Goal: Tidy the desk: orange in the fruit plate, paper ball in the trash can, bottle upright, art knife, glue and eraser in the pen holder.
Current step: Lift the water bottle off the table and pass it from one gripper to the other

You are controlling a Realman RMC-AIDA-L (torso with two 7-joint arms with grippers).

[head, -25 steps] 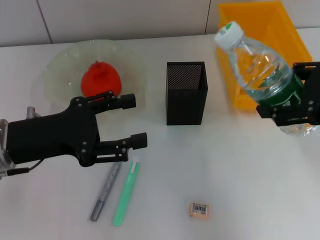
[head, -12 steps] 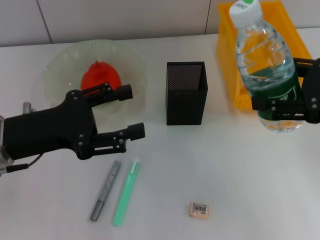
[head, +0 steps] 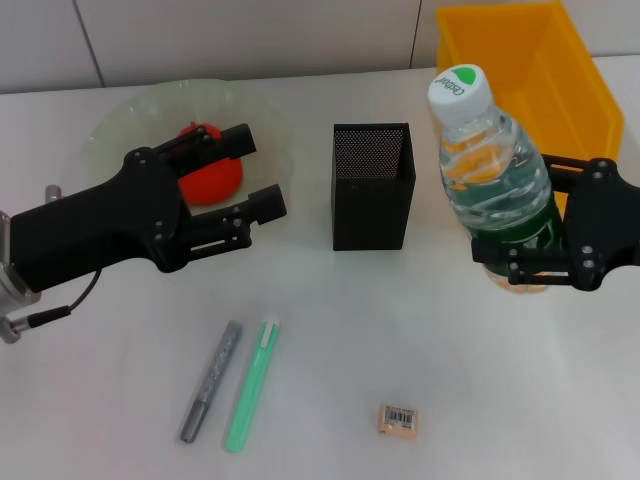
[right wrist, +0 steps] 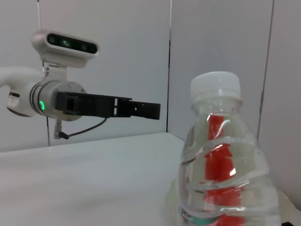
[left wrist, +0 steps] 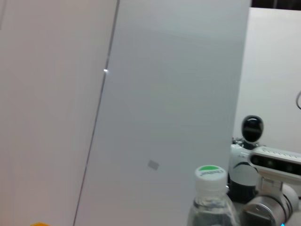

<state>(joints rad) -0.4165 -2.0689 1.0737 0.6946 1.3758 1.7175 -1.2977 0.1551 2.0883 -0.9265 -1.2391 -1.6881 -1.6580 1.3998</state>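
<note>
Orange [head: 207, 178] sits in the plate [head: 115, 135], partly behind the left tool [head: 258, 173], whose fingers are spread wide above the counter [head: 330, 330]. Holder [head: 372, 186] stands centre. Right tool [head: 520, 225] grips the upright bottle [head: 487, 175] beside the can [head: 540, 60].

left end effector [head: 248, 170]: black, fingers spread apart, reaching forward from the left edge, raised above the desk | right end effector [head: 528, 228]: black, entering from the right edge, fingers clamped on an upright load
</note>
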